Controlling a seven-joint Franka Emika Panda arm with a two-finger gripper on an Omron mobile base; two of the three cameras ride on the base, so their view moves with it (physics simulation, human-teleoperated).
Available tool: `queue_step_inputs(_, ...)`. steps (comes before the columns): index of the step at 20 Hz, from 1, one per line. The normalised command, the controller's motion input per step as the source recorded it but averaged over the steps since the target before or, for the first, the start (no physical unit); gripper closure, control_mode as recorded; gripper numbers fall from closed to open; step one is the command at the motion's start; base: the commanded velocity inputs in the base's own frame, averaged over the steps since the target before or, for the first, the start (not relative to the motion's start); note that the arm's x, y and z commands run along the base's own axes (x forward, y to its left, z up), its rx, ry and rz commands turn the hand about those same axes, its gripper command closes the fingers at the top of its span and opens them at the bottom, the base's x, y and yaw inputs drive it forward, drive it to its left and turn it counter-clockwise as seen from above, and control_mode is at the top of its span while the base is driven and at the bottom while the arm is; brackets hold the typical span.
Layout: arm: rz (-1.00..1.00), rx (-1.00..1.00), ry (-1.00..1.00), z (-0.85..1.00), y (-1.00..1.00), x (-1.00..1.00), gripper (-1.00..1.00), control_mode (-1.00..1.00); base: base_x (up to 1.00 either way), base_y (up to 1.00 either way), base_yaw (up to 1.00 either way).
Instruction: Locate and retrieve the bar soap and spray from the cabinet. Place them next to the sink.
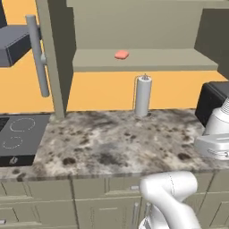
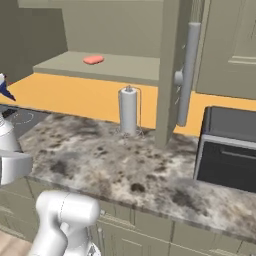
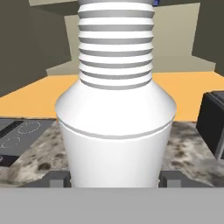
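The spray [image 3: 116,113], a white bottle with a ribbed neck, stands close up in the hand view between my two dark fingertips [image 3: 57,178]. My gripper [image 3: 114,179] is shut on the spray's body. From the left base view the spray [image 1: 220,120] rises from my gripper [image 1: 214,142] at the right edge, over the counter. In the right base view its blue nozzle [image 2: 5,89] shows at the left edge. The salmon-pink bar soap [image 1: 121,54] [image 2: 93,59] lies on the shelf of the open cabinet [image 1: 147,62]. The sink is out of view.
A paper towel roll [image 1: 143,96] [image 2: 128,111] stands on the speckled counter [image 1: 112,143] below the shelf. A black stovetop [image 1: 18,134] lies at the left and a dark oven box [image 2: 230,150] at the right. Open cabinet doors with long bar handles [image 1: 38,53] [image 2: 187,75] jut out.
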Motion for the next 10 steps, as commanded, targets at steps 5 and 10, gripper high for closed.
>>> queue_step_inputs(5, 0.00, 0.00, 0.00, 0.00, 0.00, 0.00, 1.00, 1.00, -0.17, 0.46, 0.44)
queue_step_inputs(10, 0.00, 0.00, 0.00, 0.00, 0.00, 0.00, 1.00, 1.00, -0.04, 0.21, 0.50)
